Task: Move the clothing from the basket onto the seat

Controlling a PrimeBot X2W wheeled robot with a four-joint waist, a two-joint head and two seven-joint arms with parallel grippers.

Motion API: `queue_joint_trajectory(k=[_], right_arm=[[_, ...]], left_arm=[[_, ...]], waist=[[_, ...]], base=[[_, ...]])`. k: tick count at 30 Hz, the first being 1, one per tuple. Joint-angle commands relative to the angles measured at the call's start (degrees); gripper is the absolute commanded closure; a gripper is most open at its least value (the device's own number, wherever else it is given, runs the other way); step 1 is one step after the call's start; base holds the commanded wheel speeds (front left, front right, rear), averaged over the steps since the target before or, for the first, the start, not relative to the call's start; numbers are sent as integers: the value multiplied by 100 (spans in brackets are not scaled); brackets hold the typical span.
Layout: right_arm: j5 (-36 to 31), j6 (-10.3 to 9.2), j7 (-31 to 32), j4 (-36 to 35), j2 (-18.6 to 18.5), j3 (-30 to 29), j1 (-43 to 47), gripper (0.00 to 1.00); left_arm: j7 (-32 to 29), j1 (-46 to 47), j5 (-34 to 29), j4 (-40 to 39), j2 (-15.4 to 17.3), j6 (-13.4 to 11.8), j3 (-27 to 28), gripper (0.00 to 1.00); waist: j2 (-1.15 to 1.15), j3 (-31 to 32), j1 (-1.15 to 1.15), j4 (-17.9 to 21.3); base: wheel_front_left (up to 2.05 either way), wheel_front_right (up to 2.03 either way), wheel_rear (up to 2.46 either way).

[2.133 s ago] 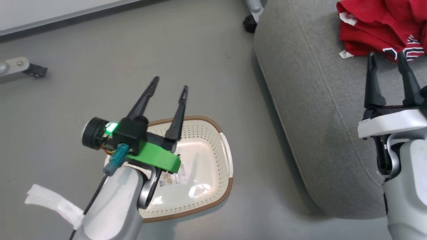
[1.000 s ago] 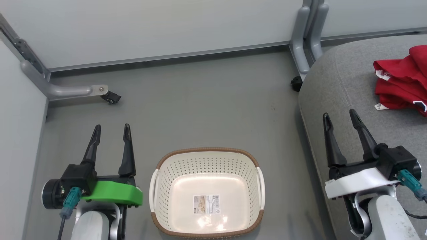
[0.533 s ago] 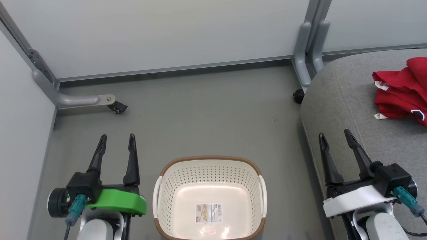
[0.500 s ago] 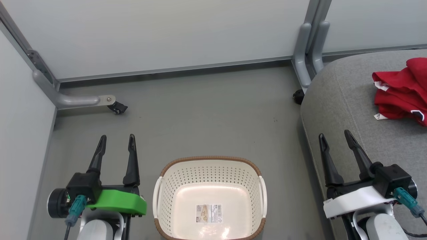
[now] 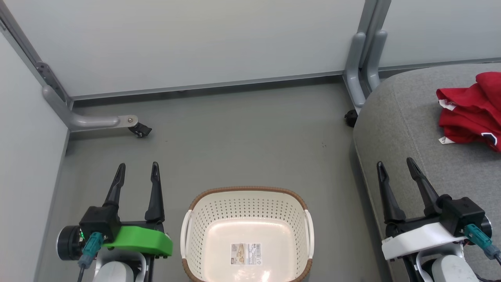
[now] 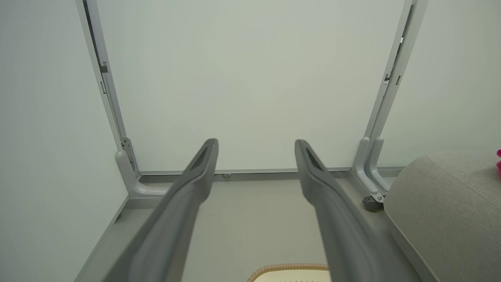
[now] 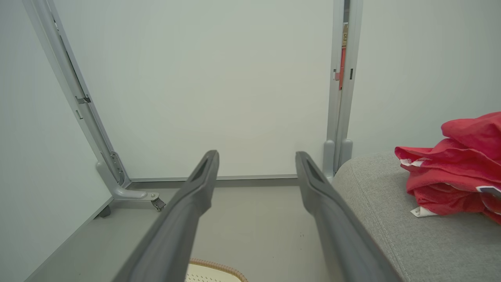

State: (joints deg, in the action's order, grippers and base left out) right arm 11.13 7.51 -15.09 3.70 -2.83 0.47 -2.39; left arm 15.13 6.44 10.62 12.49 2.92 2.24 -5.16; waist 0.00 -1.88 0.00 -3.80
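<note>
Red clothing [image 5: 467,113]: on grey seat [image 5: 395,129], upper right.
Basket [image 5: 246,189]: bottom centre.
Left gripper [image 5: 138,165], right gripper [image 5: 394,162]: jaws spread, empty.

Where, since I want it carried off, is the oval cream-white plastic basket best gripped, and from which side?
Probably at the white left-side handle of the oval cream-white perforated plastic basket, from above, nearest the open left claw. It juts past the brown rim, and the basket holds only a label, so one finger can drop inside the wall.
</note>
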Motion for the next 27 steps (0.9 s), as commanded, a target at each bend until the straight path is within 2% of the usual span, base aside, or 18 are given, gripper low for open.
queue_joint_trajectory(k=[1, 5, 6, 10, 27], right_arm=[[30, -4, -10, 4, -14, -17, 62, 0], [32, -4, -10, 22, -14, -19, 61, 0], [32, -4, -10, 28, -14, -18, 59, 100], [34, 0, 5, 175, 34, 16, 64, 100], [1868, 0, 400, 365, -44, -50, -32, 100]], left_arm=[[1, -84, 15, 13, -3, -30, 20, 0], [1, -88, -7, 19, -2, -25, 48, 0], [1, -85, -5, 13, -2, -29, 52, 100], [-10, -51, 20, 195, -5, -15, 12, 100], [-480, -43, 1789, 201, -4, 105, 268, 100]], waist=[[0, 5, 0, -9], [0, 7, 0, -29], [0, 7, 0, -33], [0, 8, 0, -30], [0, 29, 0, 24]], base=[[0, 0, 0], [0, 0, 0], [0, 0, 0], [0, 0, 0], [0, 0, 0]])
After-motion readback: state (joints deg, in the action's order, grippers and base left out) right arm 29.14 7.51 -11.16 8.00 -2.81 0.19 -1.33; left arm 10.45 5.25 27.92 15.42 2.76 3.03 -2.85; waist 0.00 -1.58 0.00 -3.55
